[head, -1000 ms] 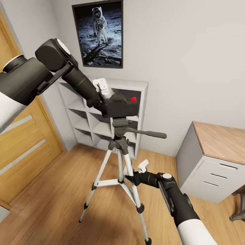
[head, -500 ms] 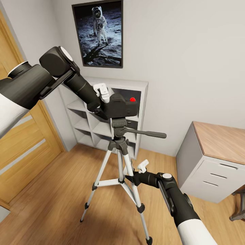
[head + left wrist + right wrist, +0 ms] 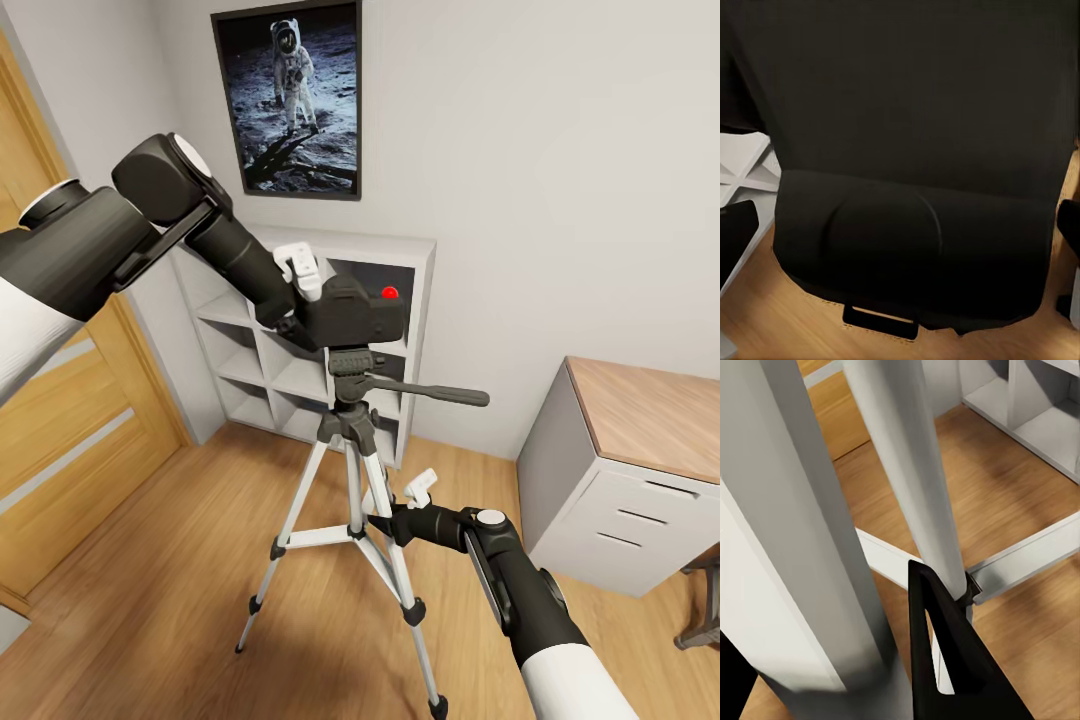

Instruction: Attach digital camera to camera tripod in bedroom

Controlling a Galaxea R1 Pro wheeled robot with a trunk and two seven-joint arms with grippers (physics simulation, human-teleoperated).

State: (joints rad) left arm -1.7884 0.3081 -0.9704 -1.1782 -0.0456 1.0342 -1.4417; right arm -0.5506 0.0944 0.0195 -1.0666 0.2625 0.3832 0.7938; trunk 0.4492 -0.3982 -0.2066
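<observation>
A: Camera where?
B: The digital camera (image 3: 355, 310) is sitting right on the head of the camera tripod (image 3: 352, 470), red dot up, in front of the white cube shelf (image 3: 415, 262). In the left wrist view its black body (image 3: 907, 150) is blocking nearly everything.
A: Left gripper?
B: The left gripper (image 3: 305, 285) is open around the camera's side, black fingers (image 3: 300, 262) apart from it.
A: Right one?
B: The right gripper (image 3: 398, 502) is sitting at a tripod leg, the white fitting on its wrist sticking up beside it. Can't tell whether it is gripping or not.
A: Surroundings?
B: Astronaut poster (image 3: 290, 100) above, oak door (image 3: 60, 440) left, desk (image 3: 640, 450) right, wood floor (image 3: 180, 600).
</observation>
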